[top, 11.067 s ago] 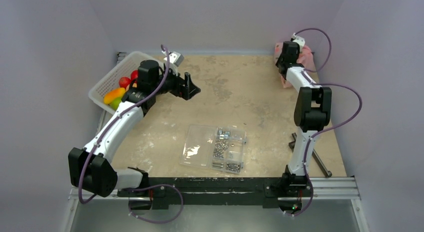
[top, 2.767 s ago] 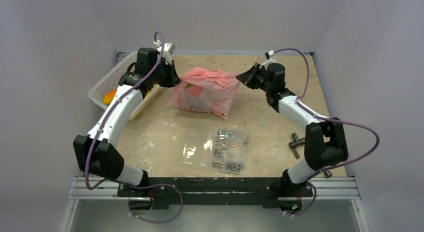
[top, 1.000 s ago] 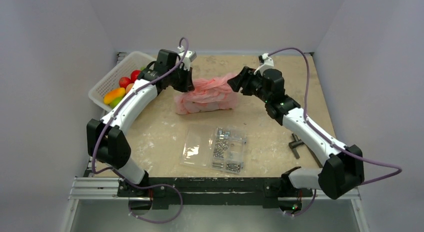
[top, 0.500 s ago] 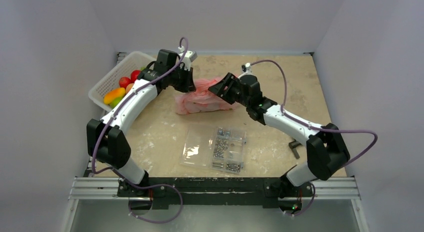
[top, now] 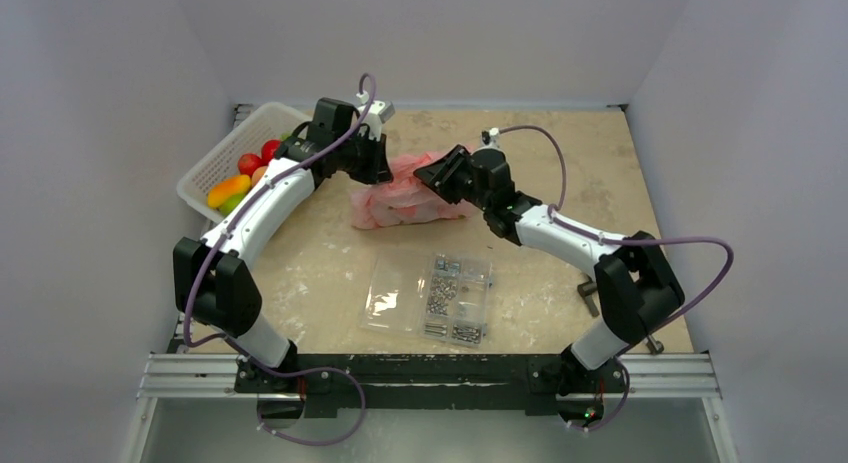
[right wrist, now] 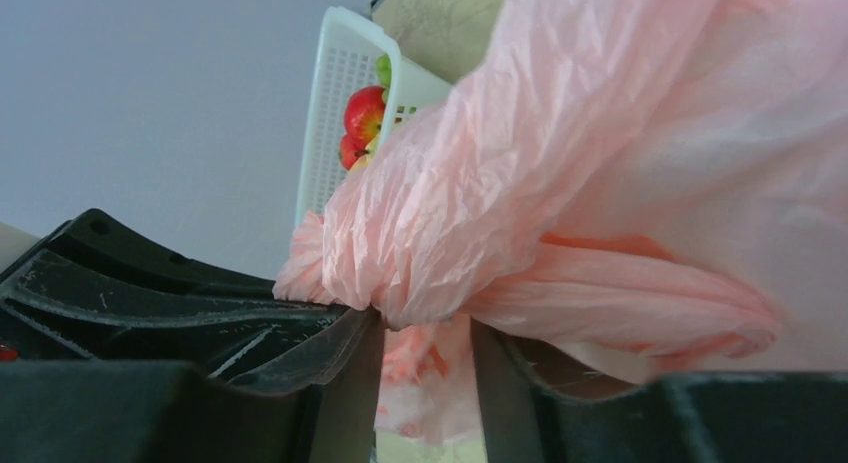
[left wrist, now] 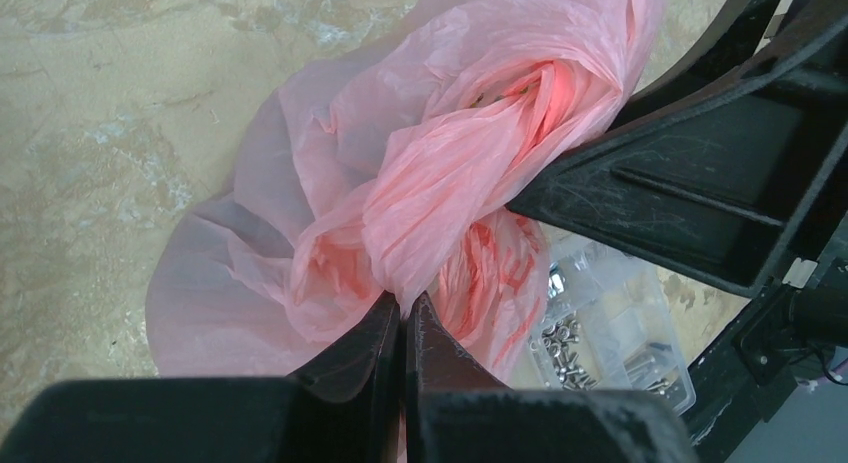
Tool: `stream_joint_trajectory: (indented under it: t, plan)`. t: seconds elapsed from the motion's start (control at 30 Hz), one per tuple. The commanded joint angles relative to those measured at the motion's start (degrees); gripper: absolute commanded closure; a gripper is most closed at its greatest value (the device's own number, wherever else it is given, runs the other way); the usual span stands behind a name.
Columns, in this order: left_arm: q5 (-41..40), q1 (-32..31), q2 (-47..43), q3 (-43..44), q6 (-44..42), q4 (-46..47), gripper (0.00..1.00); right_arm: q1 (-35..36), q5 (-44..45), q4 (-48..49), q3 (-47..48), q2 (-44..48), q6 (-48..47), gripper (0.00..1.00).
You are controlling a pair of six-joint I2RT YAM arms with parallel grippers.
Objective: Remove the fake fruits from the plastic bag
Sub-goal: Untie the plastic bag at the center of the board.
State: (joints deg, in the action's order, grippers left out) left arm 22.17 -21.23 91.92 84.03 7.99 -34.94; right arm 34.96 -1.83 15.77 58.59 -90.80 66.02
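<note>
Top view: the plastic bag (top: 405, 201) lies slumped mid-table (top: 580, 163), between both arms and near the white basket (top: 208, 171). We see fake fruits (top: 248, 164) only in that basket, and none show through the film. If the arms pull apart too hard, the thin bag could tear.

Left wrist: the left jaws are pinched fully closed on one fold, and so little film might slip free.

Right wrist: the right jaws stand part-open astride a bunched fold, not yet clamped. Closing there may catch both walls and seal the mouth.
</note>
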Motion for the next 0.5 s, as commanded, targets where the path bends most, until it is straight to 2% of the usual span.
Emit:
stream_joint_trajectory:
  t: [0.0,0.13,0.2,0.3,0.4,0.47]
  plan:
    - [0.8,0.4,-2.7,0.5,0.9,2.1,1.00,0.3,2.0,5.5,2.6,0.1,2.7,0.71]
    - [-1.1,2.2,-4.1,-0.5,2.1,3.0,1.00,-2.7,0.0,7.1,1.7,2.6,2.7,0.99]
    - [-1.6,3.0,-4.8,-0.8,2.4,3.5,1.00,-4.8,-2.5,9.5,0.5,3.9,2.6,1.00]
    - [-0.4,3.1,-5.2,-1.2,2.3,4.2,1.00,-5.1,-1.6,8.4,1.3,4.9,-0.5,1.00]
    - [1.9,3.0,-5.0,-1.3,2.7,4.9,1.00,-5.4,-2.2,11.9,-0.8,5.7,2.0,1.00]
    - [0.1,3.0,-5.1,-1.4,2.7,4.7,1.00,-7.6,-0.4,15.1,-4.3,8.2,4.5,1.00]
